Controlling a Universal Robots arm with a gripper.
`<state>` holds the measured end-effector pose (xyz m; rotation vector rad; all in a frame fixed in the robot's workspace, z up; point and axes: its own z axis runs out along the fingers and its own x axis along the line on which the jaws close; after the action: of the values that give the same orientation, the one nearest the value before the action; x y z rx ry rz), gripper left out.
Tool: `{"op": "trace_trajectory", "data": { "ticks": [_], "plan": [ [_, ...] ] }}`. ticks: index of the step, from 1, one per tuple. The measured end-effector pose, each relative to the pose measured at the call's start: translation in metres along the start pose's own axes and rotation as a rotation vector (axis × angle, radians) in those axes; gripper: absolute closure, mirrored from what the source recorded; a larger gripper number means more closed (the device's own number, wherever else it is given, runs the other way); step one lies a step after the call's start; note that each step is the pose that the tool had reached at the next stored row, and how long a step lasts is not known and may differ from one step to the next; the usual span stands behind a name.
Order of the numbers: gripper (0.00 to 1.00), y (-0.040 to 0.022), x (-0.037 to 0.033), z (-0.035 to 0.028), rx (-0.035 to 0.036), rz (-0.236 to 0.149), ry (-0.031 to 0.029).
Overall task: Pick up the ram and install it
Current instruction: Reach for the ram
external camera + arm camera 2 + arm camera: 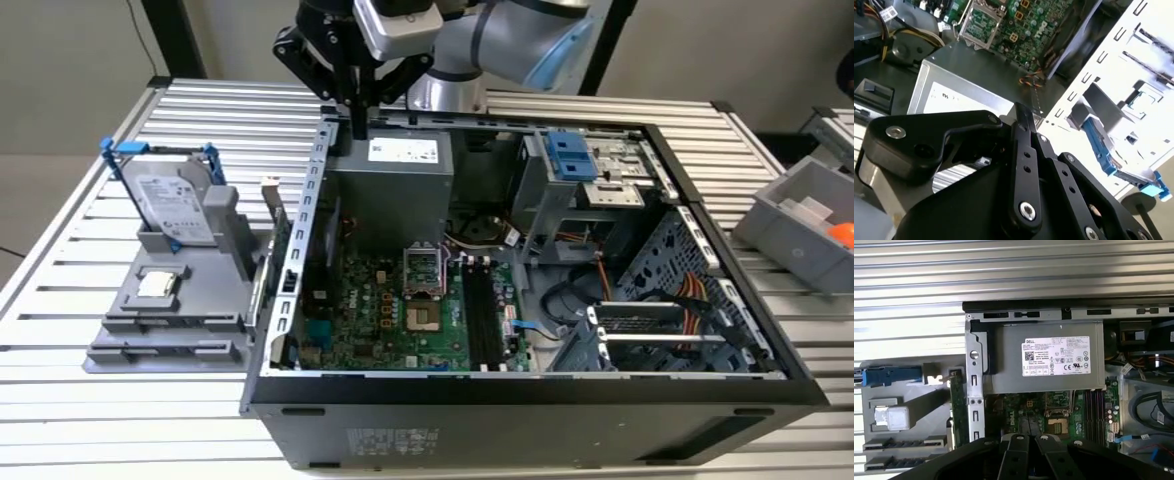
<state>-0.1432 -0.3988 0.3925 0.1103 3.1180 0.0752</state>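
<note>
"Where is the ram?"

"Not picked up. In the first wrist view the ram (956, 410) is a thin green strip seen edge-on, standing just outside the case wall. In the exterior view that puts it at nine o'clock from the open case (534, 385), along the edge of the grey fixture (160, 320) that faces the case. I judge it stands on its long edge to leave both flat faces free for a pinch from above."

"And the gripper?"

"The gripper (359, 125) hangs at twelve o'clock, over the case's far rim above the power supply (394, 190) — well apart from the ram. Its fingers (1021, 130) look drawn together, with nothing between them."

"What does the case hold?"

"The green motherboard (387, 310) lies on its floor, with the long black slots (478, 310) toward its three o'clock side. They look bare, so nothing is installed."

"And the other holders?"

"The fixture carries a hard drive (171, 205) in a blue-handled bracket at its twelve o'clock end, with a small square chip (156, 284) below it. At three o'clock on the table (80, 420) a grey bin (787, 225) holds something orange — I cannot tell what."
</note>
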Motion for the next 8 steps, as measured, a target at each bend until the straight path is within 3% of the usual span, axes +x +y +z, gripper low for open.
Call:
{"op": "trace_trajectory", "data": {
  "ticks": [8],
  "plan": [
    [1.00,-0.0007,0.0105,-0.0002,-0.0002,-0.009,0.0004]
  ]
}}
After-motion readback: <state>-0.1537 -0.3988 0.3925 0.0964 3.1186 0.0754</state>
